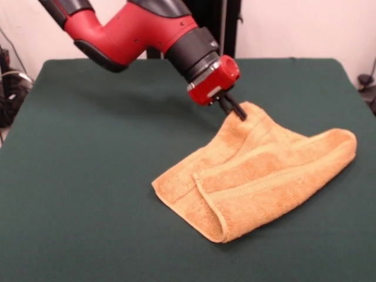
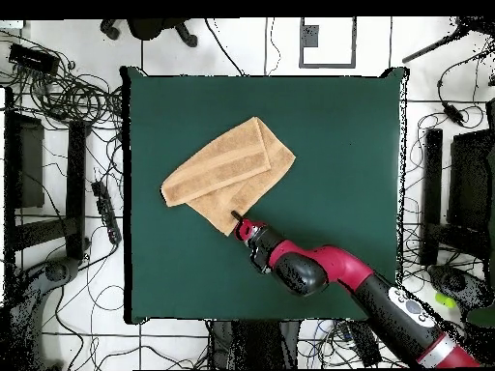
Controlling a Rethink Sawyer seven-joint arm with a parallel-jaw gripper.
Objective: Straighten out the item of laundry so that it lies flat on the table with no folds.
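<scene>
The orange-tan towel [image 1: 258, 176] [image 2: 227, 169] lies on the dark green table [image 1: 88, 153] [image 2: 338, 135], folded over itself in two overlapping layers, with a woven band showing on the top layer. My gripper [image 1: 235, 109] [image 2: 237, 217] sits at the towel's far corner in the front view, its black fingers close together and pinching that corner. The pinched corner stands up slightly in a small peak. The red and black arm slants down from the upper left in the front view.
Bare green felt surrounds the towel on all sides, with the widest stretch on the left in the front view. In the overhead view, cables and dark equipment [image 2: 58, 106] crowd the floor beside the table.
</scene>
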